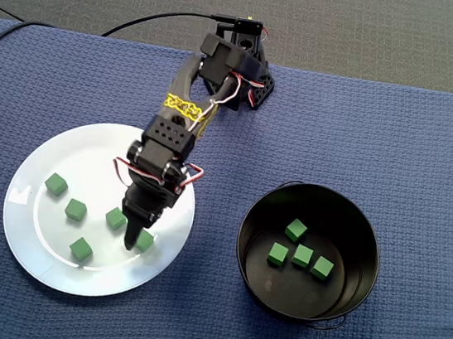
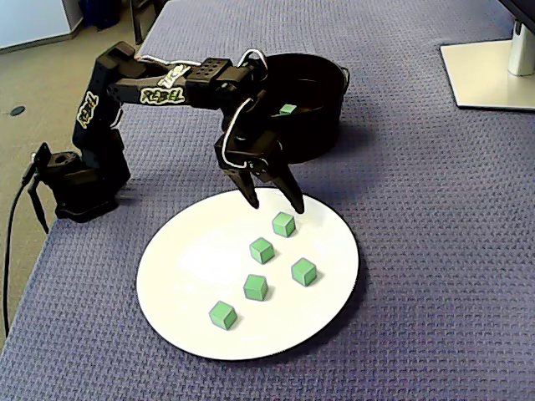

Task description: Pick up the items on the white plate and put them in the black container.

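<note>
Several green cubes lie on the white plate. My gripper is open and points down over the plate's container-side part. Its fingertips hang just above the nearest cube, one on each side of it and not touching it. Another cube sits just beside it. The black container holds several green cubes, one of which shows over the rim in the angled fixed view.
The arm's base stands at the edge of the blue cloth, and a black cable runs off from it. A white stand foot sits at the far right corner.
</note>
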Controlling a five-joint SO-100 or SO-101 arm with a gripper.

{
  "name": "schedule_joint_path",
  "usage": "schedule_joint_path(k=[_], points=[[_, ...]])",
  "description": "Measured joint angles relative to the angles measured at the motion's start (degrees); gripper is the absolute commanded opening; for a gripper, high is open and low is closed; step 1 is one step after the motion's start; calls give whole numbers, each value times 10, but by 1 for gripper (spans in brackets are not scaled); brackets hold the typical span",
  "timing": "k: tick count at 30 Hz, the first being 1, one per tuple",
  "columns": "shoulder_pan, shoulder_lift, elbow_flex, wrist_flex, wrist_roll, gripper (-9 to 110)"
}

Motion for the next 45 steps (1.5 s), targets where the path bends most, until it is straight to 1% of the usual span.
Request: schedule_joint_path(k=[6,13,22,31,35,39,42,45], points=[[-2,-51,-54,0,0,27],[-2,-97,-94,-4,0,24],[-8,-127,-108,-11,0,0],[-14,-125,-124,6,0,0],[-4,-82,-134,35,-9,0],[4,5,-175,76,-42,0],[-23,85,-212,92,-81,0],[-79,171,-250,103,-139,0]])
